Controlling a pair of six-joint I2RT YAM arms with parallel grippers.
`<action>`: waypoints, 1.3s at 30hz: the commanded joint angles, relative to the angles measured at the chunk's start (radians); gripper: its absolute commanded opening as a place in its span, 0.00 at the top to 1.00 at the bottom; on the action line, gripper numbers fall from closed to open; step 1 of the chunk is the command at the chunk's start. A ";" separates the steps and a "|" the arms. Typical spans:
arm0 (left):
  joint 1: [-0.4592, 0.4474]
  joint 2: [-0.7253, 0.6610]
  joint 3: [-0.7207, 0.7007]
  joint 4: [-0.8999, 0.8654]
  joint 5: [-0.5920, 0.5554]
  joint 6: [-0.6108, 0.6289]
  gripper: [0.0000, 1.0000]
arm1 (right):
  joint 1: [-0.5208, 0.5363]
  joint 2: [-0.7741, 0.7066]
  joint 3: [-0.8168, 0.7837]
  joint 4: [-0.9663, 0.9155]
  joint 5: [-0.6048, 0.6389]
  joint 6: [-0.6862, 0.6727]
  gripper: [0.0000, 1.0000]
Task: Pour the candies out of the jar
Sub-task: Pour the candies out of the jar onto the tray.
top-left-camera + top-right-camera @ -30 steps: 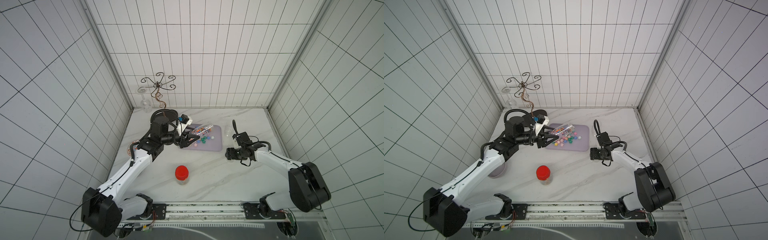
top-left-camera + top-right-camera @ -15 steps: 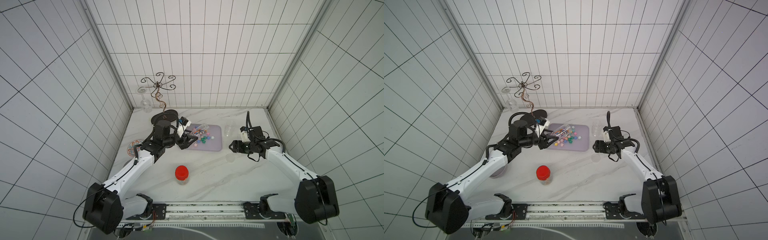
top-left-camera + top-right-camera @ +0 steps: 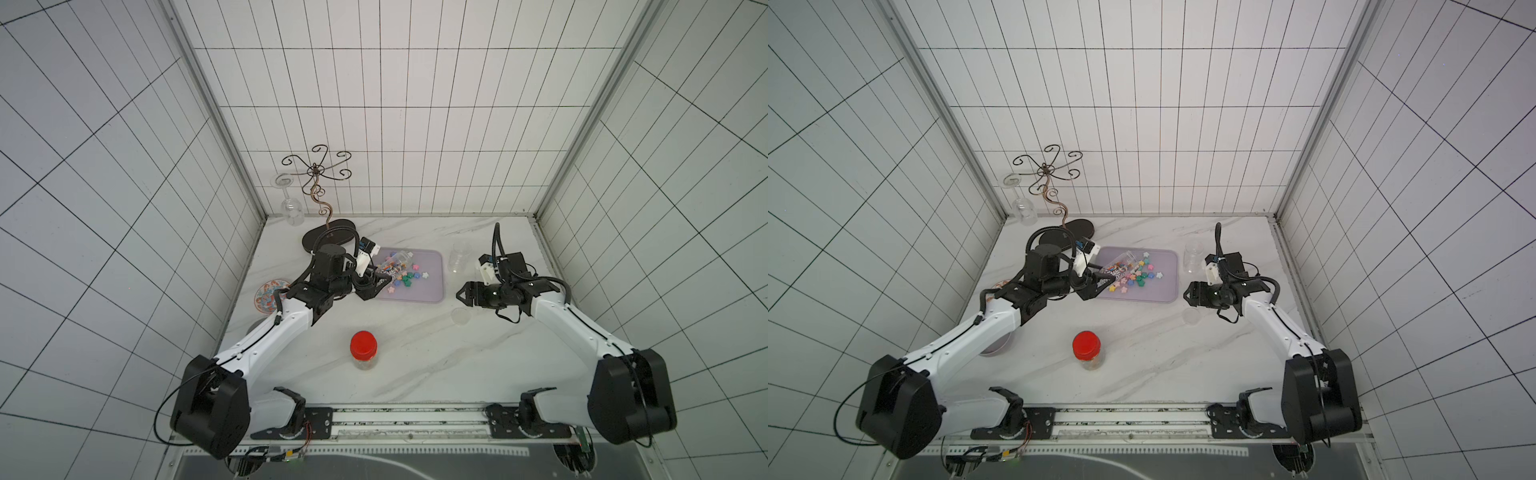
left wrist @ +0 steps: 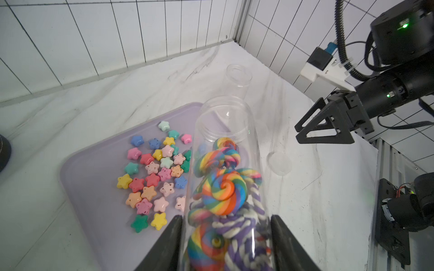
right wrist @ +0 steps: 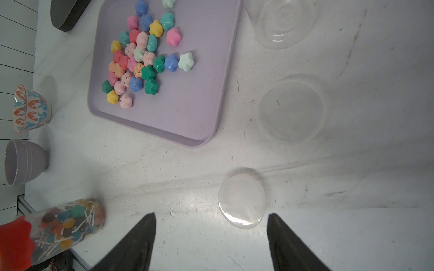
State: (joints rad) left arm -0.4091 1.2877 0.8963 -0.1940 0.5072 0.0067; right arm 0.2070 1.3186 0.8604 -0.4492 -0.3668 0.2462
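We see the L gripper (image 4: pixel 225 216) clamped round the clear plastic jar (image 4: pixel 225 117), one black finger on each side of its body. Jar's tipped nearly flat, open mouth out over the lavender plastic tray (image 5: pixel 187 105). The candies are split. Pastel & green star sweets (image 4: pixel 152 178) lie heaped on the tray just beside the jar's mouth. Rainbow swirl lollipops (image 4: pixel 224 192) sit inside the jar, bunched up to the neck.

R gripper (image 5: pixel 210 214) hangs above the white marble tabletop (image 3: pixel 415 365), jaws spread, nothing betw. them. A clear round lid (image 5: pixel 242 201) lies flat on the table near its tips. An empty clear jar (image 3: pixel 459 257) stands upright just beside the tray, on the R arm's side. A red-lidded jar (image 3: pixel 363 351) w/ lollipops stands toward the front, well apart.
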 commanded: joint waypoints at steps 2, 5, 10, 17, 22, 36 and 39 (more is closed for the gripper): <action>0.004 0.034 0.082 -0.060 -0.057 0.003 0.66 | -0.015 -0.003 0.074 -0.003 -0.014 -0.002 0.24; 0.004 0.064 0.105 -0.102 -0.081 0.011 0.66 | -0.017 -0.002 0.062 0.008 -0.012 0.004 0.24; 0.004 0.116 0.159 -0.184 -0.115 0.025 0.66 | -0.018 -0.002 0.056 0.018 -0.025 0.017 0.24; 0.001 0.218 0.295 -0.380 -0.185 0.068 0.66 | -0.020 0.006 0.076 0.006 -0.023 0.007 0.24; 0.001 0.281 0.365 -0.461 -0.220 0.074 0.66 | -0.022 0.027 0.107 -0.002 -0.036 0.015 0.23; -0.048 0.448 0.528 -0.640 -0.331 0.116 0.66 | -0.021 0.012 0.130 -0.052 0.010 0.016 0.24; -0.050 0.438 0.524 -0.644 -0.356 0.116 0.66 | -0.021 0.015 0.144 -0.069 0.019 0.015 0.24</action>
State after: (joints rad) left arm -0.4576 1.7355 1.3926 -0.8349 0.1810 0.1089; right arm 0.1940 1.3445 0.8883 -0.4767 -0.3683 0.2684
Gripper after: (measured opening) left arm 0.536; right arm 0.765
